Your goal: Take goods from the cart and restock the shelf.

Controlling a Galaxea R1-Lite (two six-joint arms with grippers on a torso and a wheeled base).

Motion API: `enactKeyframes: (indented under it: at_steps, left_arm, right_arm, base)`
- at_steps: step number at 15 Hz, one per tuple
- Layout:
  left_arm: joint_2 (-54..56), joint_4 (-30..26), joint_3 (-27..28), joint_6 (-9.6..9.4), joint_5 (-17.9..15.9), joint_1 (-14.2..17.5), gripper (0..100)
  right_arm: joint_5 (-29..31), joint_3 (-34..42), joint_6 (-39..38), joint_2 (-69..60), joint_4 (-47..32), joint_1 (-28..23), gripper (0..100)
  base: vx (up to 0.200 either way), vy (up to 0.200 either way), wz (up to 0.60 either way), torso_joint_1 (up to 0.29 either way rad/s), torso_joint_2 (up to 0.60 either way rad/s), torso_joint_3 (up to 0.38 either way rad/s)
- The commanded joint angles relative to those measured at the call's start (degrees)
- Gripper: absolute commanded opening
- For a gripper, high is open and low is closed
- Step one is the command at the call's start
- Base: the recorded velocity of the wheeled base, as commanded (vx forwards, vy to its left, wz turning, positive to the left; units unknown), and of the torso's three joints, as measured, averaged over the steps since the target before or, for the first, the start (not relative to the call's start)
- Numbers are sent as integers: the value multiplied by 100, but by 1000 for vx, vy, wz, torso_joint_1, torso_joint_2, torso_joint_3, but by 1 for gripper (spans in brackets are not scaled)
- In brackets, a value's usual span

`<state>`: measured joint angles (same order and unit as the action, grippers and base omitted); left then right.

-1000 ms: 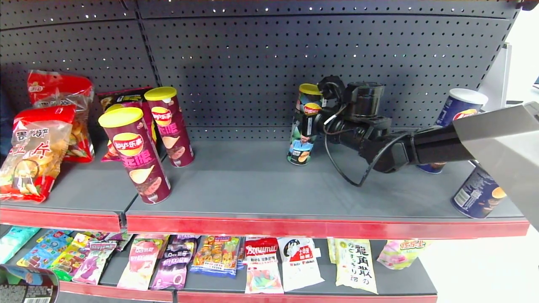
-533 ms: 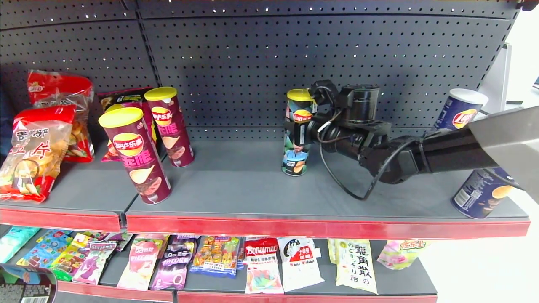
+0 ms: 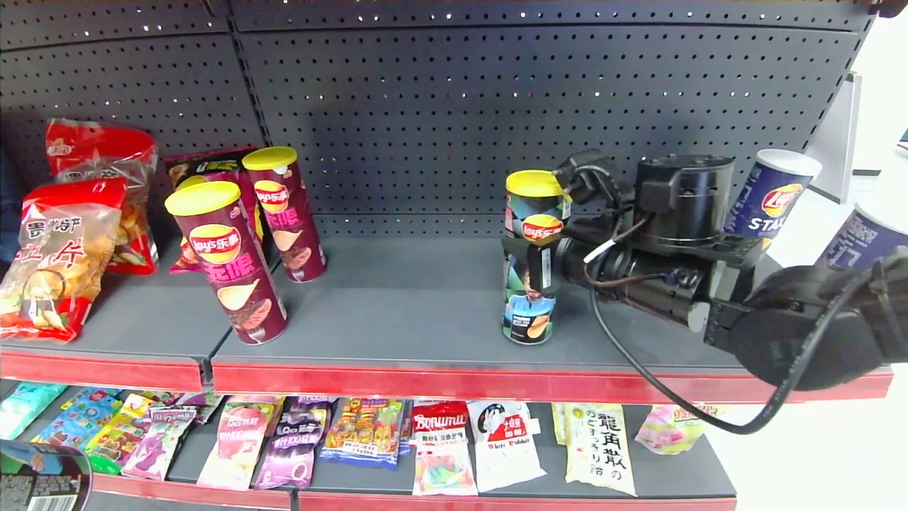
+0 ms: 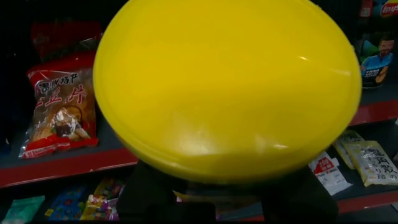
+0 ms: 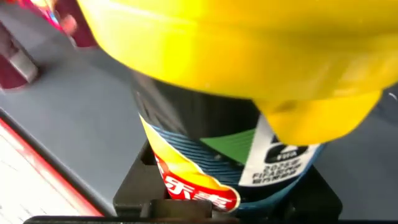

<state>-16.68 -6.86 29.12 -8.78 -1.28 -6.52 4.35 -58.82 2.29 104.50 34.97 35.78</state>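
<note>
Here the right gripper (image 3: 530,266) is clamped around the can (image 3: 539,223) at about mid-height, one dark finger (image 3: 514,261) across the front of the label. The gripper comes in level from the can's right side, so the can sits at the arm's very tip, lid and base both clear of the fingers. The can stands upright over the shelf (image 3: 425,298), right of the shelf's middle and close to its red front lip. Its long axis is vertical, yellow lid up, printed label facing out from the shelf. Its base is right at the shelf's surface, though whether it rests there or hangs just above cannot be told. The left gripper (image 4: 224,202) has dark fingers pressed to either side of a second can (image 4: 227,87), just under that can's yellow lid. The lid faces the wrist camera and the body runs away from it. This one is held out in front of the shelf, below its left end. Two maroon cans (image 3: 227,259) with yellow lids stand on the shelf's left half, the front one leaning. Red bags (image 3: 57,255) lean at the shelf's far left end. A blue can (image 3: 773,191) with a white lid tilts at the shelf's right back. Flat packets (image 3: 440,443) lie in a row under the shelf.
</note>
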Motion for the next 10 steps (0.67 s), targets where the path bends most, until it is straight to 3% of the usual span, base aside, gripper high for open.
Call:
enactKeyframes:
  at_steps: [1, 2, 10]
  left_arm:
    - [-29, 1, 14, -1, -4, 2, 0]
    - [-46, 1, 41, -1, -4, 2, 0]
    - [-108, 1, 137, -10, -4, 2, 0]
  right_arm:
    - [4, 406, 17, -219, 431, 17, 0]
    - [22, 652, 61, -149, 809, 26, 0]
    - [75, 749, 158, -35, 897, 368, 0]
  base:
    - [0, 0, 0, 0, 0, 0]
    - [0, 0, 0, 0, 0, 0]
    - [0, 0, 0, 0, 0, 0]
